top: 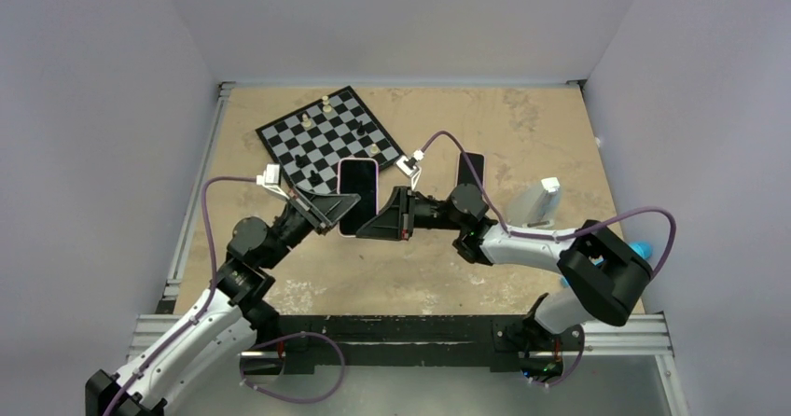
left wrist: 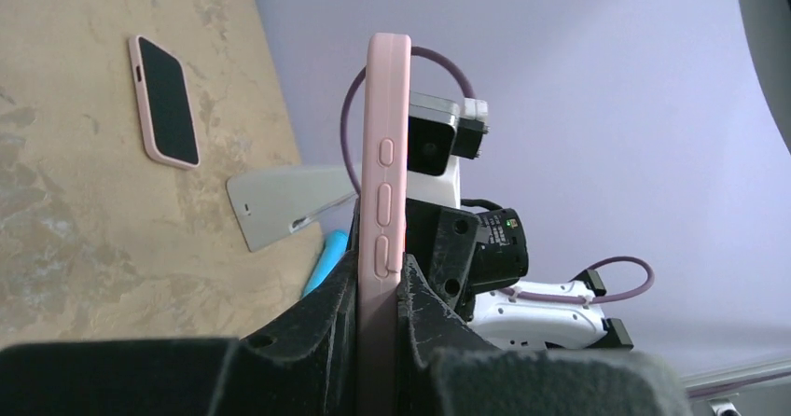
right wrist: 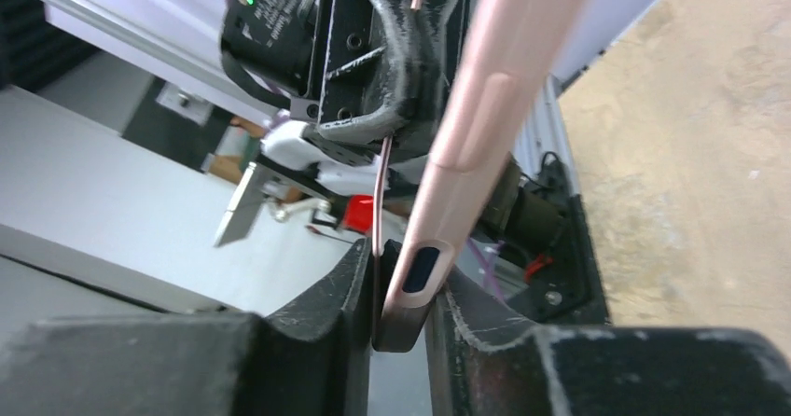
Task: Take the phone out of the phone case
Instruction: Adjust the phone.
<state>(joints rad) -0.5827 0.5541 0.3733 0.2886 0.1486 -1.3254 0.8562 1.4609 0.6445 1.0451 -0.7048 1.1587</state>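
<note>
A phone in its pink phone case [top: 357, 192] hangs above the table, screen up, held between both arms. My left gripper [top: 334, 213] is shut on the case's left long edge. In the left wrist view the case [left wrist: 389, 136] stands edge-on between the jaws [left wrist: 378, 281], its side buttons showing. My right gripper [top: 375, 220] comes in from the right side. In the right wrist view its jaws [right wrist: 406, 281] pinch a corner of the case [right wrist: 494, 108], where a thin pink lip [right wrist: 377, 201] curves away from the case body. The phone itself is hidden in the left wrist view; in the right one its dark side shows through a cutout in the case.
A second pink-cased phone [top: 471, 169] lies face up on the table behind the right arm. A chessboard [top: 328, 141] with several pieces sits at the back left. A grey-white flat item [top: 539, 201] and a blue object [top: 639, 248] lie at the right.
</note>
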